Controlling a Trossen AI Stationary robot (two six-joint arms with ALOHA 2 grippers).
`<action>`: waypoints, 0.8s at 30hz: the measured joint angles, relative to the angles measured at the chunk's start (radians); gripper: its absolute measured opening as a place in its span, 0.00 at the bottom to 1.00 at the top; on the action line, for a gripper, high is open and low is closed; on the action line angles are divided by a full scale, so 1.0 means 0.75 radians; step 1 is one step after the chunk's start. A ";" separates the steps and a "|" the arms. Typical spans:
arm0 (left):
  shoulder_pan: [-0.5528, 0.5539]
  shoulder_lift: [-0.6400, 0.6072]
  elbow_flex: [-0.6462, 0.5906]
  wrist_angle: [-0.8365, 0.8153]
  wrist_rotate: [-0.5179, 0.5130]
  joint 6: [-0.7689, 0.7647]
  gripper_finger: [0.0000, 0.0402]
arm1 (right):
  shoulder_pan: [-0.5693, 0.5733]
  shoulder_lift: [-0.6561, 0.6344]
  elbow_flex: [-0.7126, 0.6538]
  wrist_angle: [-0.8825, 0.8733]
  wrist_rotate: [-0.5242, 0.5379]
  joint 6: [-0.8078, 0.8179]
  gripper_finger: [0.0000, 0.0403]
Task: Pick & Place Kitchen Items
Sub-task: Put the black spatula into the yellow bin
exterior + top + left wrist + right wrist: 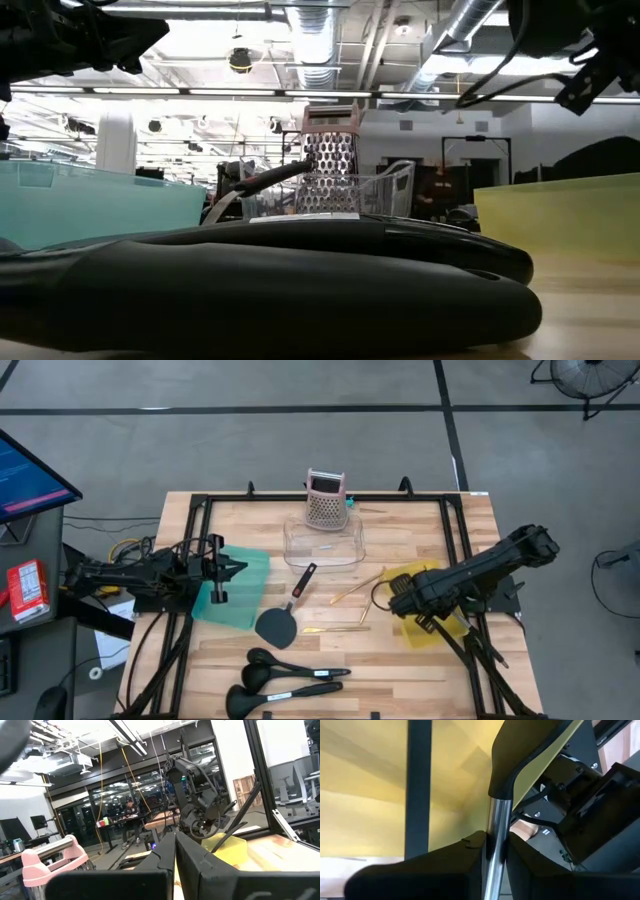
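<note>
My right gripper (pixel 397 596) hangs over the yellow bin (pixel 422 622) at the table's right, shut on a utensil with a shiny metal shaft (pixel 495 835) and a black end (pixel 525 755). My left gripper (pixel 236 568) is shut and empty, level over the teal bin (pixel 240 595) at the left. A black turner (pixel 283 620) with a red-marked handle lies flat mid-table. Three black ladles and spoons (pixel 280 678) lie near the front edge. Pale sticks (pixel 357 587) (pixel 335 628) lie flat on the wood. My right gripper pinches the utensil's metal shaft (pixel 494 851) between its two fingers, just below the black part. The fingers lie across the shaft. The utensil is lifted clear, with the yellow bin's inside (pixel 370 805) behind it. Its other end is hidden by the gripper.
A clear box (pixel 325 543) stands at mid-back with the pink grater (pixel 326 500) behind it. A black frame (pixel 330 500) runs round the table's edge. In the low view the ladles (pixel 300 280) fill the foreground, with the bins (pixel 90 200) (pixel 560 215) behind.
</note>
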 joint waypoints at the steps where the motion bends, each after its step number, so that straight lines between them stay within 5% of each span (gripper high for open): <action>1: 0.000 0.000 0.001 0.000 -0.001 0.000 0.00 | -0.004 0.000 -0.001 0.000 0.000 0.001 0.11; 24: 0.000 0.000 0.000 0.000 -0.001 0.000 0.00 | 0.001 0.000 -0.040 0.019 0.026 0.082 0.11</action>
